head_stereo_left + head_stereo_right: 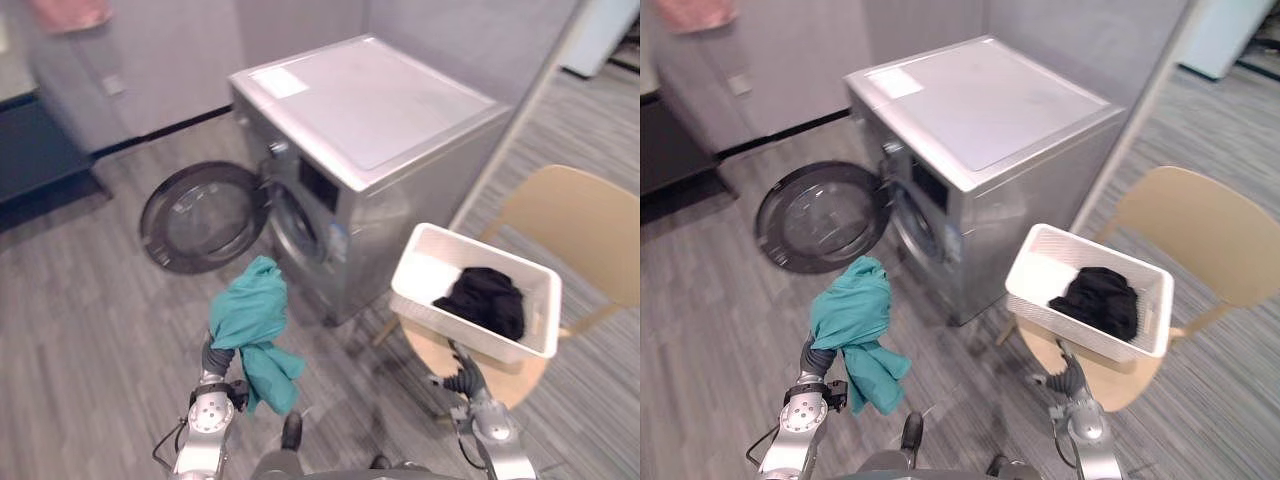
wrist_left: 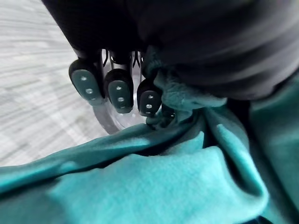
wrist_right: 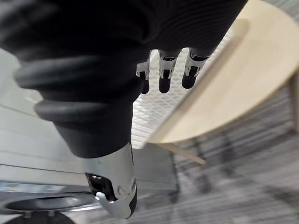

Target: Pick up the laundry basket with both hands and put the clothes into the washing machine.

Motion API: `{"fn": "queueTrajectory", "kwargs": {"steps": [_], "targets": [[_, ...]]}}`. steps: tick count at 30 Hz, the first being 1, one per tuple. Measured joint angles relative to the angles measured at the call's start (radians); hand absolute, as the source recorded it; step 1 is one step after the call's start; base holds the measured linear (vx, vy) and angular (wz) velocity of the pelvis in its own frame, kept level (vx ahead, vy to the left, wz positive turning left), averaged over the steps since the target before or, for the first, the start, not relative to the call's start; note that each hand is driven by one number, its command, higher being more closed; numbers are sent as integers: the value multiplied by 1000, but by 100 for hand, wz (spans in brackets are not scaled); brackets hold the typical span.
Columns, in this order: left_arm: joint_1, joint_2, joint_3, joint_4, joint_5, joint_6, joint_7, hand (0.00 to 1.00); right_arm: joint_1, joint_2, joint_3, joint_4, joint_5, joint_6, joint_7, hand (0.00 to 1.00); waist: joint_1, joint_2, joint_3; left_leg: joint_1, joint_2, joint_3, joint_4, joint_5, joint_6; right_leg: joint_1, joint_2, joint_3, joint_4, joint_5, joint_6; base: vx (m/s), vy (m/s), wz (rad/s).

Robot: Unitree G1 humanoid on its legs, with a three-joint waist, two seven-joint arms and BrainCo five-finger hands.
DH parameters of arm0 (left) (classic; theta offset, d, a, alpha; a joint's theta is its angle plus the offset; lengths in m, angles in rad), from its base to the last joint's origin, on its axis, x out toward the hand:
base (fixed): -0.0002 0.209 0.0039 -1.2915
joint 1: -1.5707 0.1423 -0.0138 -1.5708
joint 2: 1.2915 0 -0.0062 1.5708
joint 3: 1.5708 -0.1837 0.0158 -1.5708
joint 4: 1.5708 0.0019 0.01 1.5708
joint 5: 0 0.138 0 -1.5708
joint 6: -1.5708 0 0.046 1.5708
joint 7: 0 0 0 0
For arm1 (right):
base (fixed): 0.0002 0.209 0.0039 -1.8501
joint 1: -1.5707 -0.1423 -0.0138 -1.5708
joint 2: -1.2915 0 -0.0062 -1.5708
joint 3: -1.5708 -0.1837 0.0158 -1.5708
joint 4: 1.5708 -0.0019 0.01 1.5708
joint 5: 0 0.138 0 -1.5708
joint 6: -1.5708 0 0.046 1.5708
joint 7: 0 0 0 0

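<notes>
— Where's the laundry?
— A teal garment is bunched in the left hand's curled fingers at lower left, before the washing machine's open door, likely for loading. A black garment lies in the basket on the chair at right.
— Right hand?
— Fingers loose, empty, beside the basket.

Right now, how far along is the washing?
Done: the white plastic laundry basket sits on the tan wooden chair, and the silver washing machine has its door open. In hand: the left hand grips a teal garment. Left: loading it, then the black garment in the basket beside the open right hand.
</notes>
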Motion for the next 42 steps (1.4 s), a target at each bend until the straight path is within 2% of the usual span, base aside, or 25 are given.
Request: {"fn": "queueTrajectory", "kwargs": {"steps": [1,3,6,7,8,9,10,11,13,16,17,19,20,21,23,25,27,30,32,33,34,35,38,40,42], "targets": [[-3,-2,0,18,-4,1,0,100,-16,-3,-17,45,1,17,-7,0,-7,18,7,13,8,21,1,97,-43,28,-3,-25,11,-13,20,259,167,154],[-6,9,10,34,-4,2,0,100,-32,36,-17,89,3,27,-17,0,-13,-4,23,17,-22,-28,20,84,-39,74,-20,-39,-11,-7,34,202,70,98],[13,11,20,35,-10,5,0,100,-53,84,-17,99,9,25,-17,0,7,-65,58,13,-57,-48,117,-24,-26,109,-91,-43,55,-26,69,155,92,35],[36,9,14,35,-14,10,-3,100,-52,86,-19,102,14,29,-17,0,5,-70,62,16,-70,-56,165,-83,-27,91,-149,-17,170,-23,61,171,186,18],[51,3,8,28,-17,23,-3,100,-42,86,-20,79,24,36,-18,0,3,-64,71,32,-76,-63,205,-133,-16,35,-201,75,337,14,-54,237,266,16],[52,1,5,22,-21,27,-3,100,-25,88,-16,54,37,36,-18,0,-3,-54,84,54,-71,-77,234,-165,-12,-29,-205,199,459,55,-124,221,235,12],[49,2,-1,17,-21,27,-2,100,-15,95,-15,46,44,35,-18,0,-6,-45,91,66,-64,-86,248,-182,-12,-69,-181,288,525,40,-99,237,172,32],[37,18,-7,-2,-21,28,1,100,0,116,-14,34,62,35,-18,0,-25,-46,105,97,-60,-115,247,-200,-11,-163,-92,426,637,-26,-28,231,86,38],[23,38,-13,-18,-21,24,0,100,3,131,-14,21,90,32,-26,0,-49,-65,114,130,-71,-134,228,-213,-17,-266,-7,474,635,-67,-15,275,60,44],[-19,36,-35,-7,-21,24,-3,100,13,125,-20,26,115,29,-40,0,-86,-76,122,173,-111,-195,184,-227,-22,-357,78,470,342,-41,1,290,-3,67],[-25,27,-40,-3,-21,24,-8,100,18,126,-22,41,119,32,-40,0,-99,-81,121,192,-126,-213,175,-226,-33,-345,96,472,174,16,-20,399,-48,87],[-23,14,-61,6,-21,24,-20,100,28,128,-26,38,120,32,-40,0,-100,-91,120,238,-137,-242,194,-265,-53,-323,104,480,118,127,-79,464,-80,55],[-20,9,-65,7,-20,24,-22,100,31,125,-30,31,120,32,-39,0,-100,-78,123,254,-130,-253,199,-277,-68,-311,107,473,133,137,-106,564,-109,52],[-18,-3,-77,2,-20,25,-24,100,34,119,-32,15,118,32,-38,0,-100,-53,120,256,-106,-253,230,-287,-87,-293,107,436,156,92,-106,544,-131,59],[-14,-31,-78,-11,-19,25,-32,100,38,112,-28,-14,118,32,-36,0,-109,-38,132,203,-40,-222,464,-303,-115,-201,129,391,132,47,-115,576,-196,44],[12,-51,-72,-50,-18,24,-57,100,60,112,6,-90,118,30,-37,0,-75,-27,136,64,84,-210,889,-265,-146,-75,197,421,59,24,-141,527,-155,-31],[20,-64,-82,-67,-19,24,-66,100,58,108,21,-146,121,25,-39,0,-45,-31,136,-22,138,-216,1027,-291,-119,-12,222,469,23,13,-146,522,-80,-78],[22,-73,-92,-68,-19,24,-66,100,42,107,37,-176,126,14,-40,0,-12,-40,136,-98,134,-235,901,-328,-71,25,212,579,-6,13,-145,370,83,-103],[20,-77,-92,-70,-21,24,-65,100,28,108,42,-183,126,15,-54,0,5,-39,133,-100,68,-399,639,-313,-95,25,203,674,22,-3,-114,326,254,-144],[24,-81,-96,-71,-20,23,-65,100,31,107,42,-194,126,14,-59,0,4,-31,128,-80,62,-461,529,-267,-130,21,209,704,48,-30,-71,293,321,-171],[42,-92,-100,-71,-19,21,-64,100,44,104,42,-209,124,13,-58,0,1,3,109,-73,94,-502,474,-191,-180,10,240,749,85,-78,-26,235,301,-136],[37,-83,-100,-63,-19,22,-65,100,39,120,41,-203,123,17,-59,0,-1,-18,106,-74,94,-475,514,-222,-184,-4,231,777,109,-106,-9,282,388,-136],[19,-40,-100,-69,-19,25,-66,100,67,172,62,-213,123,17,-57,0,0,-84,84,-26,95,-299,537,-282,-141,-66,191,877,161,-78,45,174,273,-130],[22,-35,-98,-72,-19,25,-65,100,62,182,64,-213,123,17,-56,0,2,-85,86,43,106,-192,523,-295,-122,-82,173,869,171,-41,80,73,200,-158],[28,-26,-96,-87,-19,25,-64,100,43,182,77,-209,119,17,-56,0,2,-74,88,126,125,-82,461,-316,-124,-112,152,766,184,-1,70,15,131,-174]]}}
